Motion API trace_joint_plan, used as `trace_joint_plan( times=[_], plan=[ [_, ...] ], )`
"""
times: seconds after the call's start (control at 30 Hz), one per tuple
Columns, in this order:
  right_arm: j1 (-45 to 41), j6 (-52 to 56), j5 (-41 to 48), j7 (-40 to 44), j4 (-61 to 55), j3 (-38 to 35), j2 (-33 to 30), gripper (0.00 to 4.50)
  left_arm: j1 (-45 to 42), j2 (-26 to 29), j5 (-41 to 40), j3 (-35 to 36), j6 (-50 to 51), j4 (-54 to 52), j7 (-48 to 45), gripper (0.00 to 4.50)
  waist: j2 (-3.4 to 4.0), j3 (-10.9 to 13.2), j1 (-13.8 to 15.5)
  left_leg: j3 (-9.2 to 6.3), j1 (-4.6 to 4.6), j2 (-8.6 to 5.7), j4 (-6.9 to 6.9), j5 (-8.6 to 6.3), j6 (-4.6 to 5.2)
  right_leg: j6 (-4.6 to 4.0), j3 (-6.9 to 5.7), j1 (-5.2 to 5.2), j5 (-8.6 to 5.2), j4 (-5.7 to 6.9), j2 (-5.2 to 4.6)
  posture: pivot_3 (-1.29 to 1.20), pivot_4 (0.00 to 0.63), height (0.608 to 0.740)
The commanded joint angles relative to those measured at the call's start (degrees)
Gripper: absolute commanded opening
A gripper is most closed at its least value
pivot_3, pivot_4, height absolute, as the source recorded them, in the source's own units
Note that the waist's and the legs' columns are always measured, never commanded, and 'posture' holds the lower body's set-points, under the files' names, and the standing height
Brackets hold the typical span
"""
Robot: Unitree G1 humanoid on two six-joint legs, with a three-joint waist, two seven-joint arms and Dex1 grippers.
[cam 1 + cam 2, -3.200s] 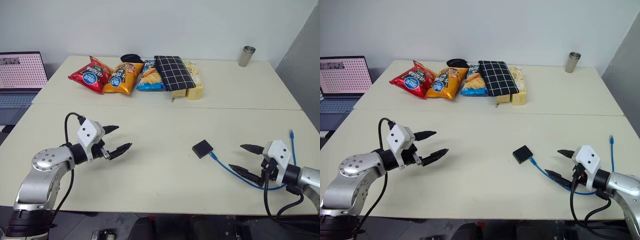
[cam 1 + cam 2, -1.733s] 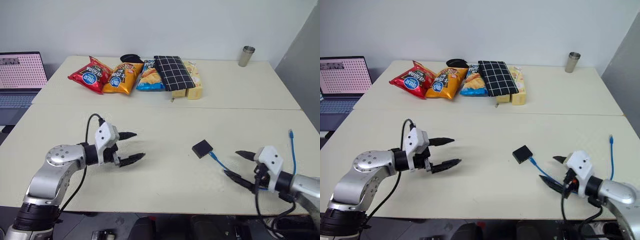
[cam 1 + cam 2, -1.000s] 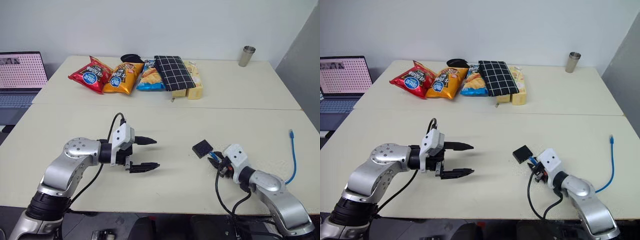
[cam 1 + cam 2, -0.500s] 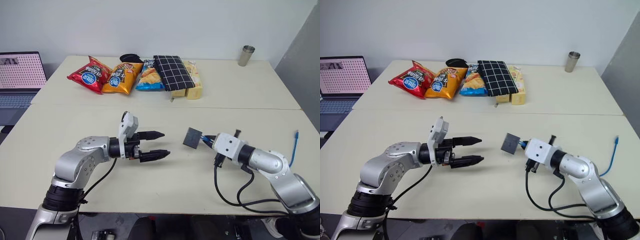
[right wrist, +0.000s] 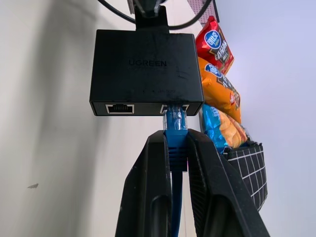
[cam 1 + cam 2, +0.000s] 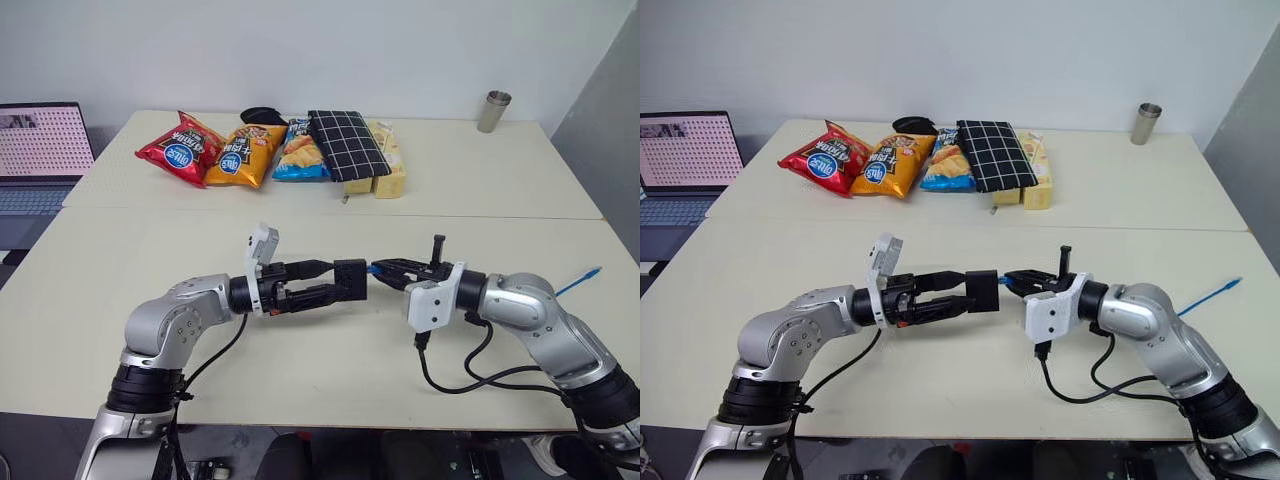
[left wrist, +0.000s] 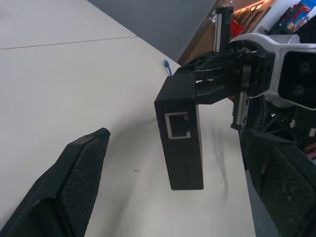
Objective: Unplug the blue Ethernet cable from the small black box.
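Observation:
The small black box (image 6: 350,279) hangs in the air above the table's middle, carried by the blue Ethernet cable (image 5: 175,129) plugged into it. My right gripper (image 5: 175,136) is shut on the cable's plug just behind the box. Coming from the left, my left gripper (image 6: 338,283) stands open, with a finger on each side of the box (image 7: 180,133) and no contact that I can see. The rest of the cable trails back to its free end (image 6: 582,280) at the table's right edge.
Chip bags (image 6: 215,152), a black-and-white checked pouch (image 6: 345,146) and a yellow pack lie in a row at the back. A metal cup (image 6: 493,110) stands back right and a laptop (image 6: 40,150) is off the table's left side. Black cables hang from both arms.
My right gripper, shut on the plug, has lifted the box off the table and carried it left, in between the open left fingers. The left gripper edged right and rolled.

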Motion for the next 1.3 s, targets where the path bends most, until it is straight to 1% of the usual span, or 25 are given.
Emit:
trace_joint_plan(
  times=[0.03, 0.13, 0.2, 0.57, 0.63, 0.7, 0.73, 0.77, 0.87, 0.97, 1.07, 1.17, 1.3],
  plan=[
    [-1.5, -2.4, -0.6, 0.0, -1.1, -1.1, 0.6, 0.18, -1.0, -0.3, -2.5, 1.1, 1.0, -0.9, -0.7, 4.0, 0.0, 0.0, 0.0, 0.0, 0.0, 0.0, 0.0, 0.0, 0.0, 0.0, 0.0, 0.0, 0.0, 0.0, 0.0, 0.0, 0.15, 0.74],
    [-1.7, -3.0, -1.1, 0.0, -1.0, -1.2, 1.0, 0.18, -0.7, -0.3, -3.3, 0.9, 1.6, -1.4, -1.2, 3.44, 0.0, 0.0, 0.0, 0.0, 0.0, 0.0, 0.0, 0.0, 0.0, 0.0, 0.0, 0.0, 0.0, 0.0, 0.0, 0.0, 0.15, 0.74],
    [-1.9, -3.3, -1.4, -0.2, -0.9, -1.2, 1.6, 0.18, -0.6, -0.3, -3.3, 0.8, 1.5, -1.3, -0.9, 2.91, 0.0, 0.0, 0.0, 0.0, 0.0, 0.0, 0.0, 0.0, 0.0, 0.0, 0.0, 0.0, 0.0, 0.0, 0.0, 0.0, 0.15, 0.74],
    [-2.4, -6.6, -3.2, -0.1, 0.2, -0.6, 2.7, 0.18, -0.3, 0.2, -1.7, -0.2, 0.0, -0.7, -1.5, 0.78, 0.0, 0.0, 0.0, 0.0, 0.0, 0.0, 0.0, 0.0, 0.0, 0.0, 0.0, 0.0, 0.0, -0.01, 0.0, 0.0, 0.15, 0.74],
    [-2.3, -7.9, -3.6, 0.3, 0.7, -0.2, 2.3, 0.18, -0.2, 0.5, -1.1, -0.5, -0.4, -0.5, -2.0, 0.77, 0.0, 0.0, 0.0, 0.01, 0.0, 0.0, 0.0, 0.0, 0.0, 0.0, 0.0, 0.0, 0.0, -0.01, 0.0, 0.0, 0.15, 0.74],
    [-2.1, -8.2, -3.1, 1.0, 0.9, -0.4, 1.9, 0.88, -0.1, 0.9, -0.3, -0.8, -1.0, -0.3, -2.6, 0.77, 0.0, 0.0, 0.0, 0.0, 0.0, 0.0, 0.0, 0.0, 0.0, 0.0, 0.0, 0.0, 0.0, -0.01, 0.0, 0.0, 0.15, 0.74],
    [-2.0, -8.4, -2.6, 1.6, 1.0, -0.6, 1.5, 0.94, -0.2, 1.0, 0.0, -0.9, -1.2, -0.2, -2.9, 0.77, 0.0, 0.0, 0.0, 0.0, 0.0, 0.0, 0.0, 0.0, 0.0, 0.0, 0.0, 0.0, 0.0, -0.01, 0.0, 0.0, 0.15, 0.74],
    [-1.9, -8.5, -2.1, 2.2, 1.0, -0.9, 1.2, 1.1, -0.2, 1.0, 0.1, -0.9, -1.3, -0.2, -3.0, 0.77, 0.0, 0.0, 0.0, 0.01, 0.0, 0.0, 0.0, 0.0, 0.0, 0.0, 0.01, 0.0, 0.0, -0.01, 0.0, 0.0, 0.15, 0.74],
    [-1.5, -6.4, 1.3, 5.5, -0.4, -1.8, -0.2, 1.8, -0.6, 1.6, 1.8, -1.9, -3.1, 0.5, -4.4, 0.77, 0.0, 0.0, 0.0, 0.0, 0.01, 0.0, 0.0, 0.0, 0.0, 0.0, 0.0, 0.0, 0.0, -0.01, 0.0, 0.0, 0.15, 0.74],
    [0.4, -1.1, 7.9, 10.2, -4.1, -2.9, -2.4, 2.55, -0.7, 3.8, 7.6, -5.7, -9.2, 1.6, -7.9, 0.77, 0.0, 0.0, 0.1, 0.0, 0.0, -0.01, 0.0, 0.0, 0.0, 0.0, 0.0, 0.0, 0.0, -0.02, 0.0, 0.0, 0.15, 0.74],
    [2.3, 9.7, 16.1, 12.6, -8.9, -4.3, -2.1, 2.57, -1.2, 5.5, 12.0, -8.8, -15.0, 3.0, -11.7, 0.77, 0.0, 0.0, 0.1, 0.0, -0.01, -0.01, -0.01, 0.0, 0.0, 0.0, 0.0, 0.01, 0.0, -0.04, 0.0, 0.0, 0.15, 0.74],
    [2.6, 24.1, 25.4, 11.5, -12.7, -6.2, 0.4, 2.57, -1.8, 5.9, 14.0, -10.0, -19.0, 4.0, -14.5, 0.77, 0.0, 0.0, 0.0, -0.02, 0.0, 0.01, -0.01, 0.0, 0.0, 0.0, -0.02, 0.01, 0.0, -0.02, 0.0, 0.0, 0.15, 0.74],
    [2.8, 45.8, 42.2, 9.1, -14.2, -9.4, 4.1, 2.57, -3.4, 5.6, 11.7, -8.8, -18.8, 2.5, -17.6, 0.77, 0.0, 0.0, 0.0, -0.03, -0.01, 0.01, -0.01, 0.0, 0.0, 0.0, -0.02, 0.01, 0.0, -0.02, 0.0, 0.0, 0.15, 0.74]
  ],
)
